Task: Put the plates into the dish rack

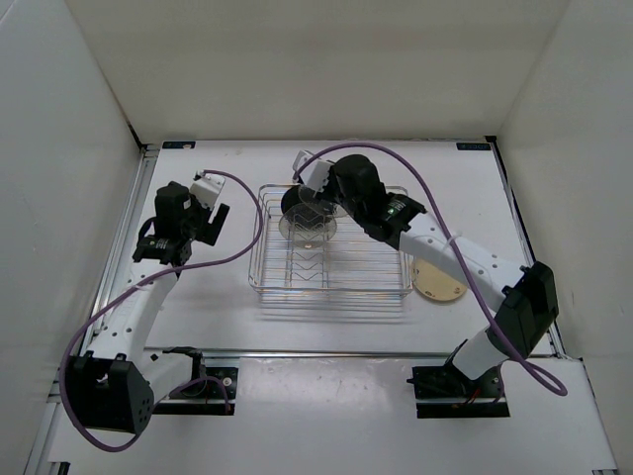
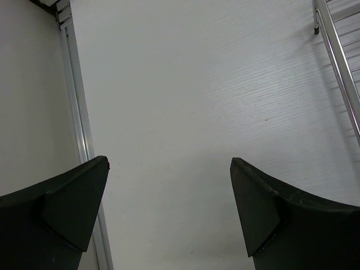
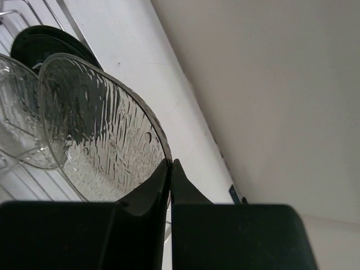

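Note:
The chrome wire dish rack [image 1: 368,279] stands mid-table. A glossy black plate [image 1: 293,202] stands on edge at its far left end, and shows in the right wrist view [image 3: 39,44]. In front of it stands one clear plate [image 3: 17,121]. My right gripper [image 1: 316,201] is shut on the rim of a second clear plate [image 3: 104,135], held upright over the rack beside the first; the fingertips [image 3: 170,164] pinch its edge. The cream-tan plate [image 1: 438,282] lies flat on the table right of the rack. My left gripper [image 1: 218,220] is open and empty, left of the rack, over bare table [image 2: 169,169].
White walls enclose the table on the left, back and right. A metal rail [image 2: 79,112] runs along the table's left edge near my left gripper. The rack's left rim [image 2: 340,62] shows at the right of the left wrist view.

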{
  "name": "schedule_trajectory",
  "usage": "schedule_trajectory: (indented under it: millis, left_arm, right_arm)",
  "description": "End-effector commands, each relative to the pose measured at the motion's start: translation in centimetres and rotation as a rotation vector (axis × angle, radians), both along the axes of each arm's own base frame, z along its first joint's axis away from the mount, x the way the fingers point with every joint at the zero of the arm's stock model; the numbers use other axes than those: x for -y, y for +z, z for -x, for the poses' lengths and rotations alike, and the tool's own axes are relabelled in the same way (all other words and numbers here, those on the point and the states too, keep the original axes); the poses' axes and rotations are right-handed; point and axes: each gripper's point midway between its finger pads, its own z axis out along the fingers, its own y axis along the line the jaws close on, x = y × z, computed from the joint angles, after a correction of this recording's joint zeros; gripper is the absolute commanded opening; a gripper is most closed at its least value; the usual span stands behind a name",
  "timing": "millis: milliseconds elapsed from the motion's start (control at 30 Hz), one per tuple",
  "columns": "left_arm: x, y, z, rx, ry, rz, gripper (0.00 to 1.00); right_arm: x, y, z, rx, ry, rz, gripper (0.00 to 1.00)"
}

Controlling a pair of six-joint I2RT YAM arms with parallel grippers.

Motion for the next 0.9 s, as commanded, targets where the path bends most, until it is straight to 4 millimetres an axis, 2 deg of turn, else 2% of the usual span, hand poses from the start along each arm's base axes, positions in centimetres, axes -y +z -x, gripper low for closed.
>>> schedule_trajectory:
  millis: [0, 100, 133, 200, 233, 300, 333, 433, 533, 567, 600, 667, 767, 833, 867]
  left_arm:
    - [-0.1, 1.5, -0.2, 0.026, 0.006, -0.014, 1.00]
    - [-0.3, 1.5, -0.1, 0.026, 0.014, -0.018, 1.00]
    - [-0.3, 1.5, -0.1, 0.026, 0.010, -0.026, 1.00]
    - [0.0, 1.8, -0.1, 0.035, 0.000, -0.025, 1.00]
    - [-0.2, 1.8, 0.0, 0.036, 0.008, -0.029, 1.00]
    - [-0.2, 1.8, 0.0, 0.036, 0.008, -0.029, 1.00]
    - [0.0, 1.8, -0.1, 0.035, 0.000, -0.025, 1.00]
    - [0.4, 1.3, 0.0, 0.025, -0.020, -0.015, 1.00]
    - [0.5, 1.6, 0.1, 0.034, -0.029, -0.008, 1.00]
    - [0.5, 1.6, 0.1, 0.034, -0.029, -0.008, 1.00]
    - [0.5, 1.6, 0.1, 0.034, -0.029, -0.008, 1.00]
    - [0.5, 1.9, 0.2, 0.044, -0.029, -0.007, 1.00]
    - [0.7, 1.7, 0.4, 0.042, -0.037, -0.003, 1.00]
    - [0.8, 1.7, 0.4, 0.042, -0.045, 0.002, 1.00]
    - [0.8, 2.0, 0.5, 0.051, -0.045, 0.003, 1.00]
  right_arm:
    - [0.0, 5.0, -0.7, 0.143, -0.008, -0.024, 0.00]
    - [-0.7, 5.7, 0.8, 0.175, 0.013, 0.013, 0.00]
    - [-1.4, 5.1, 1.7, 0.161, 0.045, 0.044, 0.00]
    - [-1.7, 5.3, 3.1, 0.181, 0.070, 0.071, 0.00]
    - [-2.8, 4.5, 4.2, 0.194, 0.109, 0.105, 0.00]
    - [-3.4, 5.4, 5.4, 0.219, 0.119, 0.096, 0.00]
    - [-4.5, 5.4, 6.7, 0.223, 0.148, 0.095, 0.00]
    - [-5.7, 3.7, 8.6, 0.216, 0.189, 0.135, 0.00]
    - [-5.9, 2.5, 8.5, 0.228, 0.195, 0.149, 0.00]
    - [-5.5, 0.4, 8.4, 0.238, 0.205, 0.215, 0.00]
    - [-5.3, 1.1, 7.9, 0.280, 0.193, 0.188, 0.00]
    - [-4.9, -0.6, 7.8, 0.307, 0.225, 0.241, 0.00]
    - [-5.0, -0.2, 7.1, 0.353, 0.233, 0.231, 0.00]
    - [-4.6, -0.3, 5.9, 0.355, 0.208, 0.242, 0.00]
    - [-5.2, -0.4, 5.7, 0.353, 0.217, 0.242, 0.00]
